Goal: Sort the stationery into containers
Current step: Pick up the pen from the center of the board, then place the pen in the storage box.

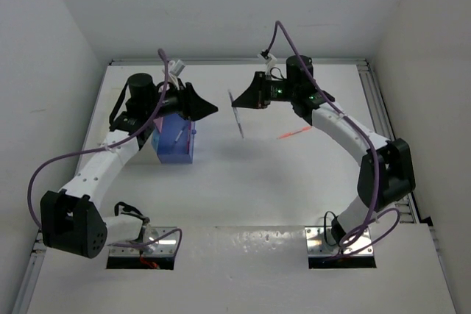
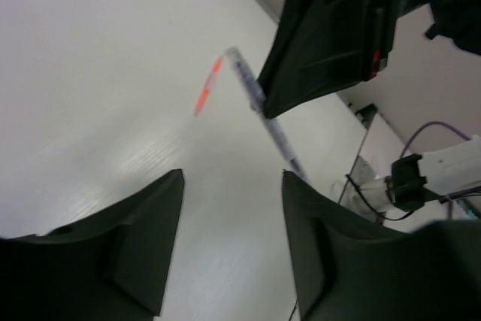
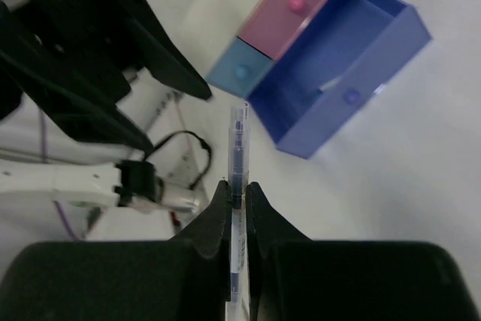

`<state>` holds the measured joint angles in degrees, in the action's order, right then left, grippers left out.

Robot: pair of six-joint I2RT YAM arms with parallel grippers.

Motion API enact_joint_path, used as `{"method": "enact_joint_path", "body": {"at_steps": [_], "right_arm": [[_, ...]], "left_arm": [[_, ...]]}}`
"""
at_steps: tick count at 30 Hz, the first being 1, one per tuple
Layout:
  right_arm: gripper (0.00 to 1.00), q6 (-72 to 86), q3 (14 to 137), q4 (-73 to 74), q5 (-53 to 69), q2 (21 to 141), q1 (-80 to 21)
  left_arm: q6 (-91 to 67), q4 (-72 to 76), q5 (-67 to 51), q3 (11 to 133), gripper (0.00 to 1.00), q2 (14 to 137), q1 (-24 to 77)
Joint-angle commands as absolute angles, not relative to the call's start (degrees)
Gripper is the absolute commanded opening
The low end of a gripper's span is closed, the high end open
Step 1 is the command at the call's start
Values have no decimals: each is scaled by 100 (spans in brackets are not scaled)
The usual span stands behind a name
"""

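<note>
The right tool [image 1: 237,102] was pinched shut on a clear pen [image 1: 238,124], its two fingers [image 3: 219,212] pressed against the barrel partway along, so that a long stretch of the pen stuck out past the tips. The pen was thin and see-through, with a dark blue core visible in the right wrist view and a paler, whitish end. From above it hung over the middle of the white counter [image 1: 257,196], pointing roughly from 12 to 6 o'clock with a slight lean; whether its lower end touched the surface could not be told. At 9 o'clock from it stood the left tool [image 1: 210,108], its jaws spread wide and gripping nothing, the open gap facing the pen. Just beyond, near 8 o'clock, sat the blue drawer-box [image 1: 176,141], open at the top, with the pink drawer-box [image 3: 297,5] touching its side and a teal drawer front [image 3: 240,69] next to that. An orange pen [image 1: 294,134] lay flat on the counter at about 4 o'clock from the held pen, well apart from both boxes.
</note>
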<state>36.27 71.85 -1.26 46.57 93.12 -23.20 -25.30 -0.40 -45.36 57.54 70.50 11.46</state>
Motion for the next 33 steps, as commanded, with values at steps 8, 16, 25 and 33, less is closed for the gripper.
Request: {"method": "enact_joint_path", "body": {"at_steps": [8,16,25,33], "right_arm": [[0,5641,7207,-2038,4650,9395,-2654],[0,5722,7444,-2118,4544,9571,-2804],[0,5801,7646,-2285,4447,9712,-3006],[6,5827,7638,-2364,4570,9659,-2945]], "left_arm": [[-3542,1081,-4860,5704,70,7084,1503],[-3525,1081,-4799,5722,69,7154,1617],[-3287,818,-4764,5660,46,7049,1608],[-3086,528,-4641,5625,1,7014,1372]]}}
